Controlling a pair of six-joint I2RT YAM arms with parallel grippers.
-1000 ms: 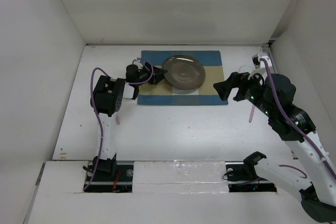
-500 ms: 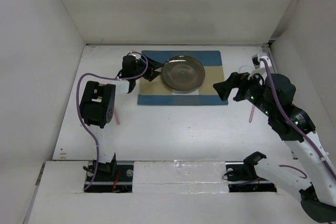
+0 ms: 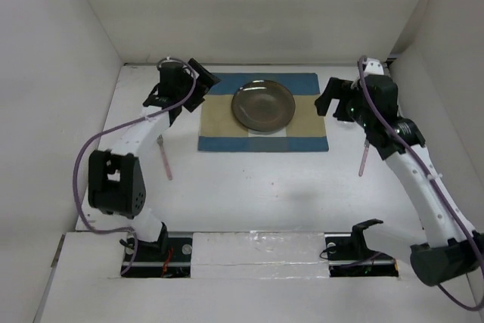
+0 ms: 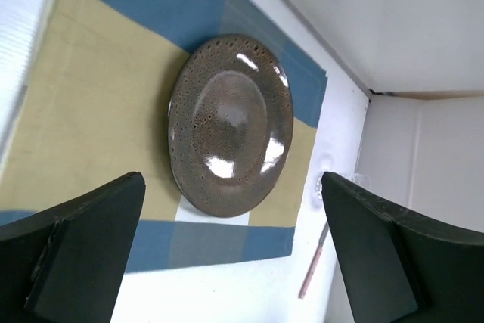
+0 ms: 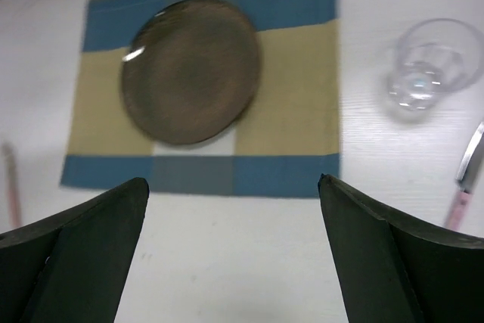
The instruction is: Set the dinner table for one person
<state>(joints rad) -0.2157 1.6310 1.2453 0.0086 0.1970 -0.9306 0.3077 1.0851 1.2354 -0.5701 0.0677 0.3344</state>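
After my left claw [image 3: 203,79] spread wide and backed off, I judged the plate [image 3: 262,104] placed, on the placemat [image 3: 302,140] near the tabletop's [image 3: 265,187] far edge. My right claw [image 3: 330,97] hung open too.

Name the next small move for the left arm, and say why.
Probably lower the open, empty left gripper over the pink utensil lying on the table left of the placemat. The plate is set on the placemat, yet that utensil lies askew, apart from the mat, on the left arm's side.
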